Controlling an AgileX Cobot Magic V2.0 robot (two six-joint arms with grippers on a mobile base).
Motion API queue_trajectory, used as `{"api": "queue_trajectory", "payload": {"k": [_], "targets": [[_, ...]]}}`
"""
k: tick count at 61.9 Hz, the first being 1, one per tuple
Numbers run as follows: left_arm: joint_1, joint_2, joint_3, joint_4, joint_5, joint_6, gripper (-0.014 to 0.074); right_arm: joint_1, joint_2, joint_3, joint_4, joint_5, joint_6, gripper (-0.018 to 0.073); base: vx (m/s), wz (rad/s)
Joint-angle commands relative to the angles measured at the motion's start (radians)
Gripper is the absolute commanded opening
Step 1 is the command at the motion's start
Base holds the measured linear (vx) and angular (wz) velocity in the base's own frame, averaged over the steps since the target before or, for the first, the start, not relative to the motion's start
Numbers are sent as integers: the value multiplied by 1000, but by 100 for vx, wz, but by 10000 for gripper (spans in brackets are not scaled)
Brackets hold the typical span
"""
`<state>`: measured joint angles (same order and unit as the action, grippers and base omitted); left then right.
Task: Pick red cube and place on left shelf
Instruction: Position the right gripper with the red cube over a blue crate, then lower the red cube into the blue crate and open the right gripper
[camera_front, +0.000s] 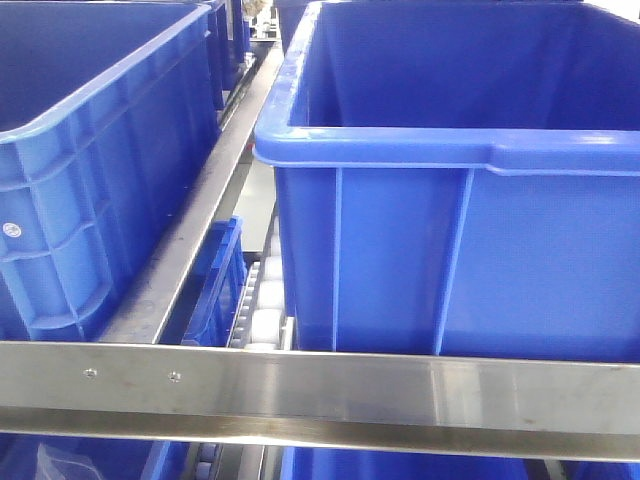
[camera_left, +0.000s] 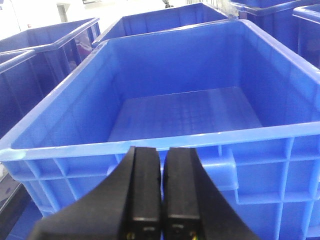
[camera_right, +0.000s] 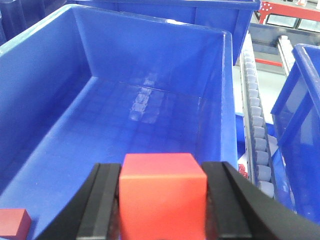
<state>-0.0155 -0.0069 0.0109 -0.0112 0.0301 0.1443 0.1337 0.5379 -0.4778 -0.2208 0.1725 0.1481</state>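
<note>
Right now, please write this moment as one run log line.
right gripper: shut on red cube | position: above crate | left gripper: shut, empty, facing another crate | placing: not yet done

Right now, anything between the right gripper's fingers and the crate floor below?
The right gripper is shut on the red cube, above the blue crate. Right wrist view: floor ahead bare; a second small red block lies at the lower left.

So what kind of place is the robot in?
Probably a warehouse or factory storeroom. Big blue crates sit on a steel-framed shelf with white rollers, and the right gripper holds a red cube.
</note>
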Motion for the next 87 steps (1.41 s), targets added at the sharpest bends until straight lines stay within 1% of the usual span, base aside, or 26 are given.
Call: {"api": "queue_trajectory", "payload": {"k": [1,12,21,29,34,37,41,44,47,51,55,78,81,86,87], "targets": [[-5,7,22,-5,-91,1,106,-6,18,-38,-14,-120,-8,59,0,0],[-5,7,22,-5,-91,1,106,-6,187,-118,-13,-143,-8,59,0,0],[-5,7,22,-5,-91,1,106,-3,393,-253,-13,-139,-8,59,0,0],[-5,7,22,-5,-91,1,106,25,576,-382,-13,-126,-8,61,0,0],[-5,7,22,-5,-91,1,106,59,682,-460,-13,-95,-8,78,0,0],[-5,7,22,-5,-91,1,106,79,736,-503,-13,-78,-8,123,0,0],[-5,7,22,-5,-91,1,106,100,788,-547,-13,-68,-8,222,0,0],[-5,7,22,-5,-91,1,106,115,825,-568,-13,-67,-8,306,0,0],[-5,7,22,-5,-91,1,106,125,856,-587,-13,-65,-8,422,0,0],[-5,7,22,-5,-91,1,106,131,886,-601,-13,-69,-8,524,0,0],[-5,7,22,-5,-91,1,106,134,910,-603,-13,-75,-8,569,0,0],[-5,7,22,-5,-91,1,106,134,920,-603,-13,-67,-8,554,0,0],[-5,7,22,-5,-91,1,106,134,911,-603,-13,-59,-8,515,0,0],[-5,7,22,-5,-91,1,106,134,874,-595,-13,-55,-8,382,0,0],[-5,7,22,-5,-91,1,106,134,866,-589,-13,-57,-8,330,0,0]]}}
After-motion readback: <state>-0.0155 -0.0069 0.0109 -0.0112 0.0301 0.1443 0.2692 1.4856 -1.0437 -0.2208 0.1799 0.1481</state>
